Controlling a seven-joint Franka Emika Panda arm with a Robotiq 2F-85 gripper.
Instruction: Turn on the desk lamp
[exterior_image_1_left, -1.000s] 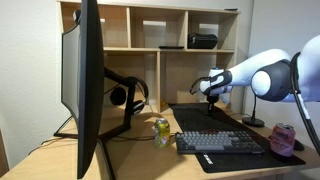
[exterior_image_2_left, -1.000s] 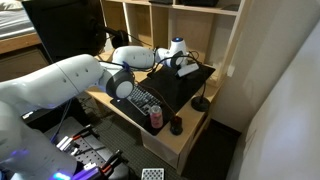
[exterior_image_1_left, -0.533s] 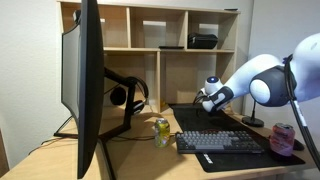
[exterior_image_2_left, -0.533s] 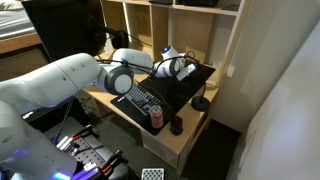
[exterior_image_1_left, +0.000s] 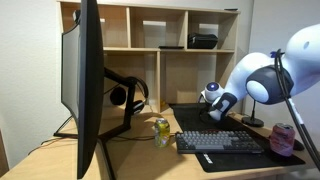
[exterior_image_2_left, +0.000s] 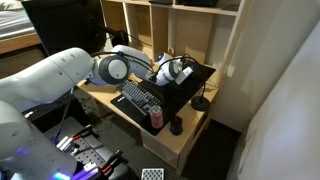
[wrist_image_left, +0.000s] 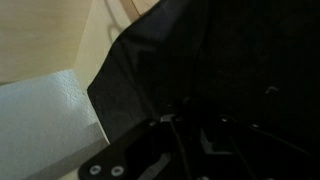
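One gripper (exterior_image_1_left: 220, 105) hung low over the black desk mat (exterior_image_1_left: 195, 118) near the tabletop's back edge (claw spread or pinched? couldn't tell). The desk lamp (exterior_image_1_left: 253, 122) stood near a back corner, apart from it.

Tight spot is the back of the desk. The gripper (exterior_image_1_left: 216, 108) is low over the black desk mat (exterior_image_1_left: 190, 113), with the shelf unit (exterior_image_1_left: 150, 62) right behind and the keyboard (exterior_image_1_left: 220, 143) just in front. Between those two there's an open strip of mat running sideways. One end is blocked by the desk lamp (exterior_image_1_left: 253, 122) and its round base, the other by the headphones on the monitor's stand (exterior_image_1_left: 128, 96). A yellow can (exterior_image_1_left: 161, 130) sits near one end of the keyboard, a pink can (exterior_image_1_left: 283, 138) near the other. The big monitor (exterior_image_1_left: 85, 80) walls off that whole side. Open air above the keyboard.
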